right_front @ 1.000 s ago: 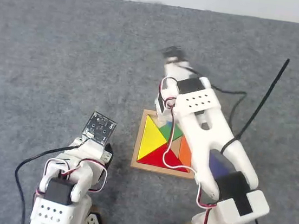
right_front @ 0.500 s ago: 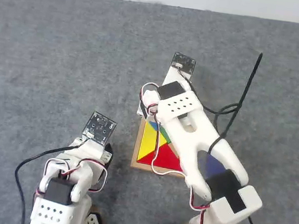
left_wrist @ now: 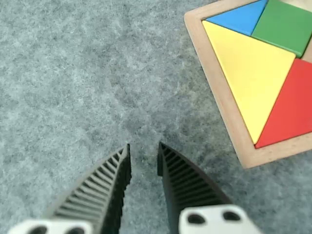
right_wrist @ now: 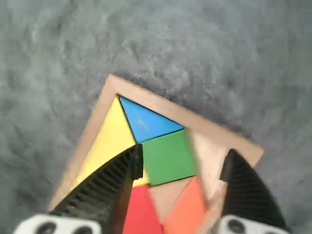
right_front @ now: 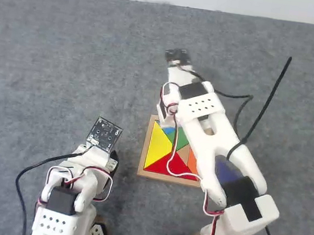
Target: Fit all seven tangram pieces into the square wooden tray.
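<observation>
**Heads up: wide-open jaws right over seated pieces**

Your right gripper (right_wrist: 183, 168) is spread wide and holds nothing. It hangs directly over the wooden tray (right_wrist: 161, 107), with one jaw tip above the seam where the green square (right_wrist: 168, 158) meets the yellow triangle (right_wrist: 109, 146). The other tip is over the bare wood on the square's other side.

That's my main worry. If you drop straight down from here, I'd guess a tip catches the square's edge and tips it out of its slot. That would probably drag the blue triangle (right_wrist: 146, 122) along, since it sits tight against the square at the far rim.

The red piece (right_wrist: 139, 212) and orange piece (right_wrist: 190, 209) sit nearer you. There's bare wood between them and the square, so the puzzle isn't finished and the seated pieces have room to slide.

The tray also just lies loose on the grey mat (right_front: 67, 55). A sideways nudge could shove or rotate the whole thing.

From above, your right arm hides the tray's right side. I can't tell what's seated there, so go by the wrist camera.

Your left gripper (left_wrist: 144, 151) is low over the mat, left of the tray, with its jaws barely parted and nothing in them. It's not really a risk unless it swings right into the rim.
</observation>
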Tool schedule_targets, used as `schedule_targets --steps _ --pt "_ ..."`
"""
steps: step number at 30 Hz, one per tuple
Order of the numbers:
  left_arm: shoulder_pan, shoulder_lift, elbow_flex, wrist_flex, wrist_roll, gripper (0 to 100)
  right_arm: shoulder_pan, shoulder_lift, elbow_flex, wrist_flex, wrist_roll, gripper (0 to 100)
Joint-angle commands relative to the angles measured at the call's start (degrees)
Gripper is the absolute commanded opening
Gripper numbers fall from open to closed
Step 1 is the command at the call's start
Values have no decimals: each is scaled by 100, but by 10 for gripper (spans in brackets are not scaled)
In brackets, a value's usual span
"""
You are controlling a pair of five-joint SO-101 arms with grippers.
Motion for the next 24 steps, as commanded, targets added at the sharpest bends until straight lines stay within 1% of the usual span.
schedule_targets --steps 1,2,3,6,9,12,16,20,24 --pt "9 -9 -40 26 35 88 251 -488 26 -31 519 48" --pt "9 -9 -40 26 35 88 330 -681 202 -13 659 15" --pt "9 -9 -40 26 35 88 409 -901 440 -13 800 3" --pt "9 -9 -40 26 35 88 725 -1648 1442 75 1292 32" --pt "9 -9 -40 26 35 88 1059 -2422 2470 312 2004 81" --pt "9 -9 -40 26 35 88 1385 -3187 3262 558 2549 162" --pt "9 -9 -40 26 35 88 1912 -3987 3763 1042 3218 241" --pt "9 -9 -40 26 35 88 2132 -4400 4211 1288 3912 247" --pt "9 -9 -40 26 35 88 2246 -4637 4703 1068 4167 248"
